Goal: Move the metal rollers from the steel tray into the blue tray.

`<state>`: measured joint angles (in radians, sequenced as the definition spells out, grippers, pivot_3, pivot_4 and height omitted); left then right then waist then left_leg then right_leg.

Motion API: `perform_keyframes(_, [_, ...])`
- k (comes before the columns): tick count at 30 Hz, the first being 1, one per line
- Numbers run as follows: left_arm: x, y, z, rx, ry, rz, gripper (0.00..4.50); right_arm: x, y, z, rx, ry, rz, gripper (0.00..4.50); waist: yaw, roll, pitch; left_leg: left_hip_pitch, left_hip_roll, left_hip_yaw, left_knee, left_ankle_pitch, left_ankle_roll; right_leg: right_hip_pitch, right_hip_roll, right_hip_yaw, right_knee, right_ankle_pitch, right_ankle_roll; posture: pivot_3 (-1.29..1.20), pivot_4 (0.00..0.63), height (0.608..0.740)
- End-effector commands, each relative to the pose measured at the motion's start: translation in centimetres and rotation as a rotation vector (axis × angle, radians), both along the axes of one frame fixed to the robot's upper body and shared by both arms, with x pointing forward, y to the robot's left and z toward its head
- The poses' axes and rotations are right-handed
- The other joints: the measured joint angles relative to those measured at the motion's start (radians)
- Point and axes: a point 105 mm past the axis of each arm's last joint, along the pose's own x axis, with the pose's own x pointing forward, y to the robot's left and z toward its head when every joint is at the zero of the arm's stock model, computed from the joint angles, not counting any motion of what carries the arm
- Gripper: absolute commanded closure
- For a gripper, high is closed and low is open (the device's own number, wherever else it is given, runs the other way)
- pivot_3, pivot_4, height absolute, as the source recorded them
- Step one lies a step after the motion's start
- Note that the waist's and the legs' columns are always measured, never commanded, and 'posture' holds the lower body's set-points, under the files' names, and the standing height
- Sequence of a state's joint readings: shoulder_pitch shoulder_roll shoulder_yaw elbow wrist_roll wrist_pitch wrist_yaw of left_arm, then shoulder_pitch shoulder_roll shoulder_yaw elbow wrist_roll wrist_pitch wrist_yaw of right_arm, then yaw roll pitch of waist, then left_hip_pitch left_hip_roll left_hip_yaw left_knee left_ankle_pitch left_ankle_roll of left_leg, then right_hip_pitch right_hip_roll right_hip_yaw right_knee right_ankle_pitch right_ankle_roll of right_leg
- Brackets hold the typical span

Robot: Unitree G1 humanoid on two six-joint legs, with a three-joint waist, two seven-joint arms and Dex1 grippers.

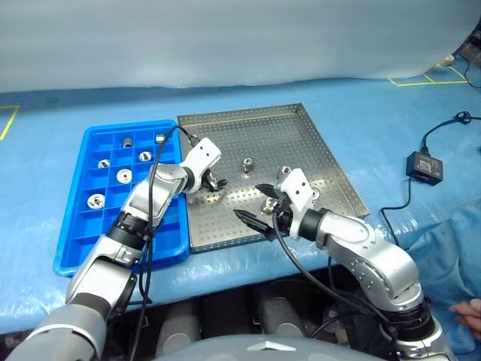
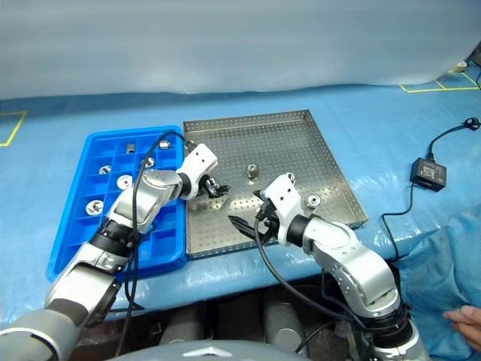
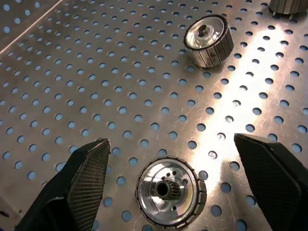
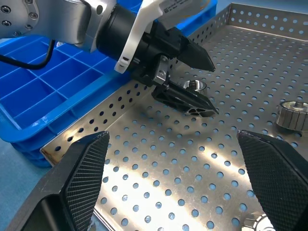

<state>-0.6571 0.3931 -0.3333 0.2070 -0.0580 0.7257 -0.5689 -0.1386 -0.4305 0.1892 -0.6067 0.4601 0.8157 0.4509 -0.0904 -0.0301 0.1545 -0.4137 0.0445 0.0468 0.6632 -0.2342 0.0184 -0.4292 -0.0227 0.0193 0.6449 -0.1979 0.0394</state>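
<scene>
The steel tray [image 1: 331,150] lies in the middle of the table, with the blue tray [image 1: 75,233] against its left side. My left gripper [image 1: 215,183] is low over the steel tray's left part, open. It straddles one of the metal rollers [image 3: 171,192], and neither finger touches it. Several more metal rollers [image 3: 208,39] [image 4: 292,114] stand further in on the perforated bottom. Several rollers [image 1: 124,177] lie in the blue tray's far compartments. My right gripper [image 1: 258,204] hangs open above the steel tray's near edge, holding nothing and pointing toward the left gripper [image 4: 185,79].
A black power adapter [image 1: 425,165] with its cable lies on the blue table cover to the right of the steel tray. A person's hand [image 1: 470,312] shows at the lower right, by a fold of blue cloth. Yellow tape marks [image 1: 421,79] lie at the far right.
</scene>
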Motion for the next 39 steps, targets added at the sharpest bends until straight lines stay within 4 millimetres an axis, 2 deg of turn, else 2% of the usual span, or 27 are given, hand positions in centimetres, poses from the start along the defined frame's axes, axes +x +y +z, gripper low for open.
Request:
perform_keyframes(1, [0.2, 0.5, 0.1, 0.033, -0.015, 0.01, 1.19, 0.0, 0.2, 1.4, 0.024, -0.062, -0.003, 0.0, -0.004, 0.0, 0.0, 0.0, 0.0, 0.0, 0.0, 0.0, 0.0, 0.0, 0.0, 0.0, 0.0, 0.0, 0.0, -0.18, 0.15, 0.74])
perform_keyframes(3, [0.1, 0.7, 0.0, 0.041, -0.013, 0.015, 1.83, 0.2, 0.2, 1.4, 0.023, -0.062, -0.006, 0.0, -0.005, 0.0, 0.0, 0.0, 0.0, 0.0, 0.0, 0.0, 0.0, 0.0, 0.0, 0.0, 0.001, 0.0, 0.0, -0.17, 0.15, 0.74])
perform_keyframes(6, [-0.1, 0.9, -0.2, 0.046, -0.007, 0.014, 1.83, 0.4, 0.4, 1.4, 0.025, -0.064, -0.006, 0.0, -0.005, 0.0, 0.0, 0.001, 0.0, 0.0, 0.0, 0.0, 0.0, 0.0, 0.0, 0.001, 0.001, 0.0, 0.0, -0.16, 0.15, 0.74])
perform_keyframes(8, [-0.2, 1.0, -0.3, 0.045, -0.003, 0.014, 2.14, 0.5, 0.5, 1.4, 0.027, -0.066, -0.005, 0.0, -0.007, 0.0, 0.0, 0.001, 0.0, 0.0, 0.0, 0.0, 0.0, 0.0, 0.0, 0.001, 0.001, 0.0, 0.0, -0.16, 0.15, 0.74])
perform_keyframes(13, [-0.4, 0.8, 0.1, -0.012, -0.001, 0.012, 3.61, 0.7, 0.8, 1.5, 0.029, -0.067, 0.001, 0.0, -0.005, 0.0, 0.0, 0.001, 0.0, 0.0, -0.001, 0.0, 0.0, 0.0, 0.001, 0.001, 0.001, 0.002, 0.003, -0.15, 0.15, 0.74])
perform_keyframes(20, [-0.6, 0.4, 1.6, -0.1, -0.013, -0.004, 3.67, 0.9, 1.0, 1.4, 0.03, -0.062, 0.013, 0.0, -0.004, 0.0, 0.0, 0.001, 0.0, 0.0, -0.001, 0.0, 0.0, 0.0, 0.001, 0.001, 0.001, 0.002, 0.003, -0.14, 0.15, 0.74])
perform_keyframes(24, [-1.1, -0.3, 4.6, -0.257, -0.049, -0.042, 3.67, 0.7, 1.3, 1.1, 0.031, -0.045, 0.05, 0.0, -0.001, 0.0, 0.0, 0.0, 0.0, 0.0, -0.001, 0.0, 0.0, -0.001, 0.0, 0.001, 0.001, 0.002, 0.004, -0.14, 0.15, 0.74])
perform_keyframes(27, [-2.0, 0.0, 6.9, -0.355, -0.086, -0.049, 3.67, 0.3, 1.8, 1.3, 0.07, -0.03, 0.102, 0.0, 0.004, 0.0, 0.0, -0.001, 0.0, 0.0, 0.0, 0.0, 0.0, -0.001, 0.0, 0.001, 0.0, 0.002, 0.004, -0.14, 0.15, 0.74])
perform_keyframes(33, [-5.2, 4.0, 9.7, -0.349, -0.229, 0.095, 3.67, -0.2, 2.8, 1.8, 0.112, -0.028, 0.192, 0.0, 0.008, 0.001, 0.0, 0.0, 0.0, 0.0, -0.001, 0.0, 0.0, -0.001, 0.0, 0.002, 0.0, 0.003, 0.004, -0.02, 0.15, 0.74])
perform_keyframes(39, [-9.2, 8.5, 9.6, -0.235, -0.305, 0.337, 3.67, -0.3, 4.4, 2.0, 0.108, -0.029, 0.286, 0.0, 0.049, 0.0, 0.0, 0.001, 0.001, -0.001, 0.0, 0.0, 0.0, 0.0, 0.0, 0.0, 0.0, 0.002, 0.004, 0.1, 0.15, 0.74])
